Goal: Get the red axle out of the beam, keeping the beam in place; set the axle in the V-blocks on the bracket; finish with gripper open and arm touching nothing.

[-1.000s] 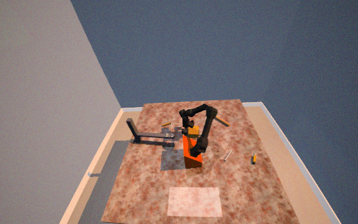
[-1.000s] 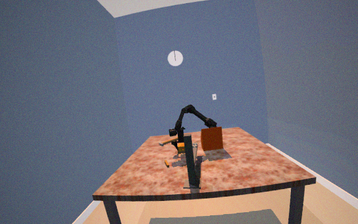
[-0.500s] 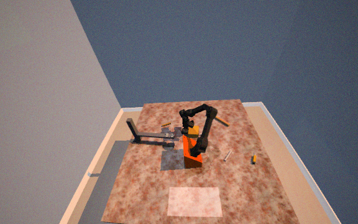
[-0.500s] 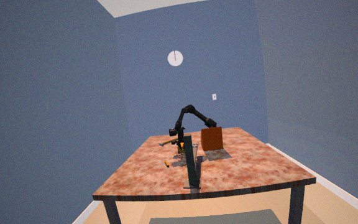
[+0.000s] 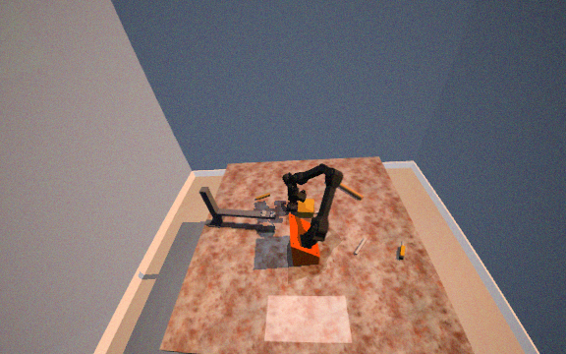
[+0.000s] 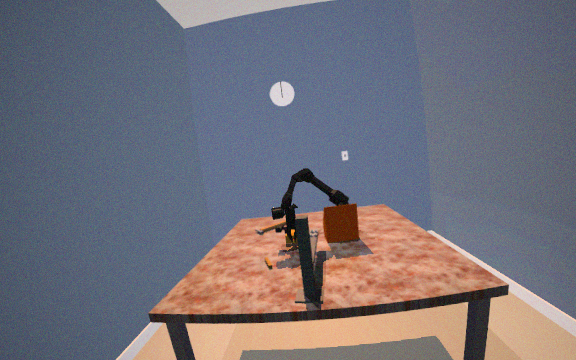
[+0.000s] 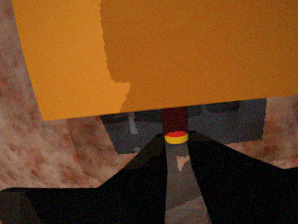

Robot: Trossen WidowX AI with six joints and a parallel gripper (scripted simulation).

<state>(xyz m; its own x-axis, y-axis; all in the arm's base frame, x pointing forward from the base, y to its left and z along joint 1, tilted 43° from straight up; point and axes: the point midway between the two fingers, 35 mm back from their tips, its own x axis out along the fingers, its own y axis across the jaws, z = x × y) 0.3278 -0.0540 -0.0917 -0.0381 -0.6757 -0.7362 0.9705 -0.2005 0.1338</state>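
Observation:
An orange-yellow block (image 5: 306, 206) (image 7: 190, 50), which looks like the beam, stands over a dark grey base (image 7: 252, 125). The red axle (image 7: 175, 120) sticks out from under the block's near edge in the wrist view and has a yellow ring at its end. My gripper (image 5: 291, 208) (image 7: 176, 139) is shut on this end, one black finger on each side. The rest of the axle is hidden by the block. The dark bracket (image 5: 239, 213) (image 6: 305, 260) has a tall upright and a long bar that reaches toward the gripper. Small pale pieces, perhaps the V-blocks, are at the bar's end.
The arm stands on an orange-red pedestal (image 5: 299, 240) (image 6: 340, 223), close to the block. A long orange-handled tool (image 5: 351, 191) lies behind. A small orange piece (image 5: 262, 197) (image 6: 268, 263) lies beyond the bracket. A pale stick (image 5: 360, 246) and an orange tool (image 5: 402, 252) lie right.

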